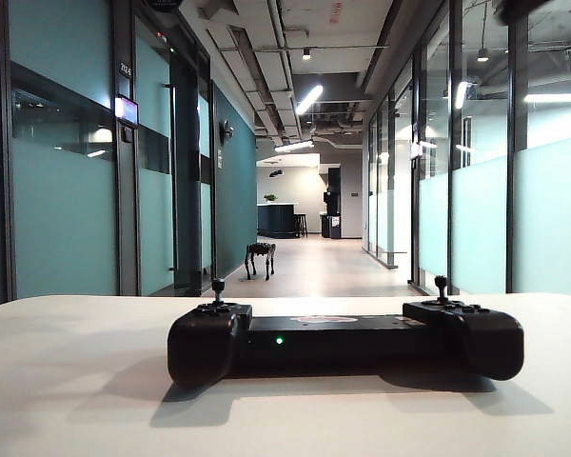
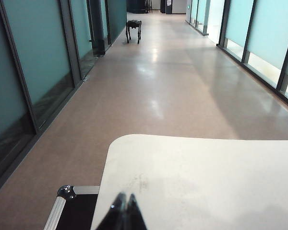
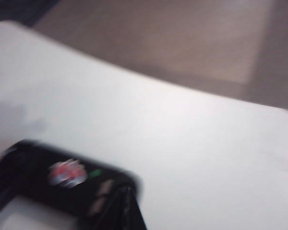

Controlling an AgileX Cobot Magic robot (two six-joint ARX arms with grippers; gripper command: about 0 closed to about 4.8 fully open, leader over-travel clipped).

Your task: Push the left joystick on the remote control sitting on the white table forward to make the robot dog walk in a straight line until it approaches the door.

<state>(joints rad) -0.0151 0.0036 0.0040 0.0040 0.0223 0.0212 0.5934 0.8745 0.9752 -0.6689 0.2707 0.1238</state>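
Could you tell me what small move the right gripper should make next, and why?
Probably shift the shut right gripper, now by the remote control's middle bar, across to the left joystick. The stick stands untouched, and the robot dog stands down the corridor. The shut left gripper hangs at the white table's edge.

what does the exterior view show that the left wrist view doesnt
Only the exterior view shows the remote control lying on the table, with the left joystick and its right twin sticking up, and a green light on its middle bar. Only the left wrist view shows the left gripper, jaws shut, above the table's left edge, and a metal-cornered black case beside the table. Both show the white table, the glass-walled corridor and the robot dog standing far down it.
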